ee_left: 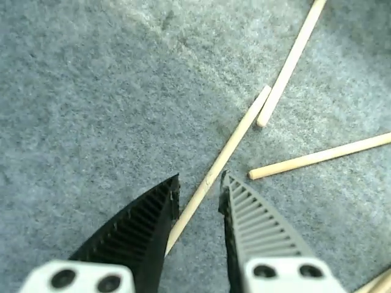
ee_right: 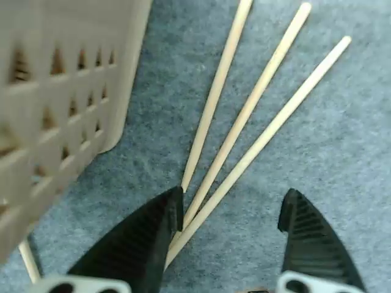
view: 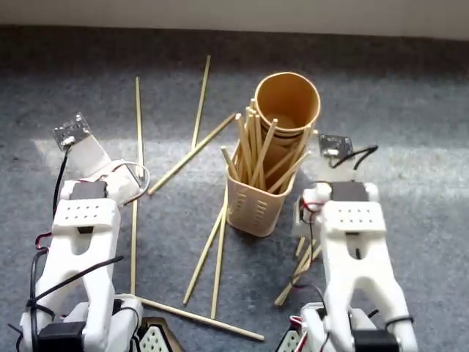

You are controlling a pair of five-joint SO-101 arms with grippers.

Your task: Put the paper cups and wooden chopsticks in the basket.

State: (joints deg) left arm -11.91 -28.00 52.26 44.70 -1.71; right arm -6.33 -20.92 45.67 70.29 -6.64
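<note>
I see left claw [ee_left: 200,182] narrowly open, straddling one loose chopstick [ee_left: 235,137] on the carpet [ee_left: 91,91], not clamped. Right claw [ee_right: 233,194] is wide, over three chopsticks [ee_right: 247,110] lying just beside the basket [view: 253,209]. Paper cups [view: 287,99] and a chopstick bundle [view: 256,147] stand in the basket.

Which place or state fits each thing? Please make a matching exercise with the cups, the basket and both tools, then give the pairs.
Things:
1. cups
2. basket
3. left tool
4. right tool

Places or states:
a. open over three chopsticks
b. stands on the carpet
c. inside the basket
d. open astride one chopstick

Pairs: 1-c, 2-b, 3-d, 4-a.
</note>
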